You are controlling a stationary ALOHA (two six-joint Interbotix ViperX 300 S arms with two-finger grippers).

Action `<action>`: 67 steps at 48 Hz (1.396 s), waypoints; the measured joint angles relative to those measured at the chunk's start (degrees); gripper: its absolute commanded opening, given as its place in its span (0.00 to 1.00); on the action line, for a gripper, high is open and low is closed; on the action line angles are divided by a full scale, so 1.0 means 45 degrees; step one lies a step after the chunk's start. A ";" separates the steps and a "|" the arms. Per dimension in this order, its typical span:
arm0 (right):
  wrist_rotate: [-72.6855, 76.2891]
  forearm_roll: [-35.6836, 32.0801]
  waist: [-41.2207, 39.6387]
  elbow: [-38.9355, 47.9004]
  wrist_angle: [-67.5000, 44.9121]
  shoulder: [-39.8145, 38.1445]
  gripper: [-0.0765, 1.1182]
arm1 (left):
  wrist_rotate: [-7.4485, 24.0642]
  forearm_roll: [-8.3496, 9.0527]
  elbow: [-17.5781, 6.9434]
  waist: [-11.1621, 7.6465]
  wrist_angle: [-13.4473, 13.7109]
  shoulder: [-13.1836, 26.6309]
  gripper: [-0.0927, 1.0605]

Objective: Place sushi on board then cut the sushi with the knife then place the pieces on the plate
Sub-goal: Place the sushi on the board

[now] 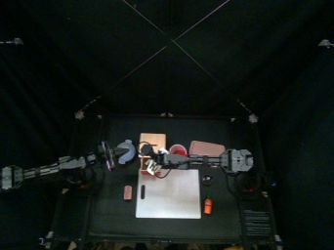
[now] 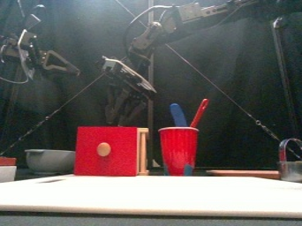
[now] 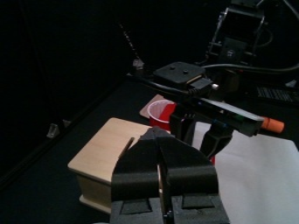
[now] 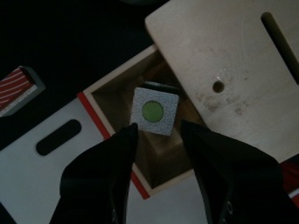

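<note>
- The left end effector (image 3: 163,147) hangs over the left side of the counter (image 1: 104,210). Its jaws are pressed together with nothing between them.
- A blue-grey bowl (image 2: 48,160) stands at the left, near the wooden box (image 4: 228,52).
- The box's drawer (image 4: 173,163), with its red front, is pulled open toward the white board (image 1: 170,195).
- The right end effector (image 4: 158,129) reaches past the middle and is raised above the open drawer. Its jaws are a little apart and empty, above a sushi piece (image 4: 155,108) lying in the drawer. The piece is a light grey square with a green centre.
- A red cup (image 2: 178,148) stands just right of the box, with a blue knife (image 2: 177,115) and a red knife (image 2: 199,112) sticking up from it.
- The pink tray (image 1: 206,148) lies right of the cup, behind the board.
</note>
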 measured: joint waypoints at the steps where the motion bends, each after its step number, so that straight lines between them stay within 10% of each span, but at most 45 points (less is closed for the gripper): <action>1: 0.0000 0.0000 0.0000 0.0039 -0.0059 0.0000 0.73 | 0.0000 -0.0039 0.0000 0.0000 0.0000 0.0000 0.14; 15: 0.0039 0.0059 -0.0059 0.0176 -0.0449 0.0020 0.73 | 0.0039 -0.0742 0.0000 0.0000 0.0020 -0.0020 0.14; 67: 0.1094 -0.1016 -0.0137 -0.0469 0.0000 0.0566 0.73 | 0.0000 -0.1426 0.0000 0.0313 0.0000 0.0000 0.14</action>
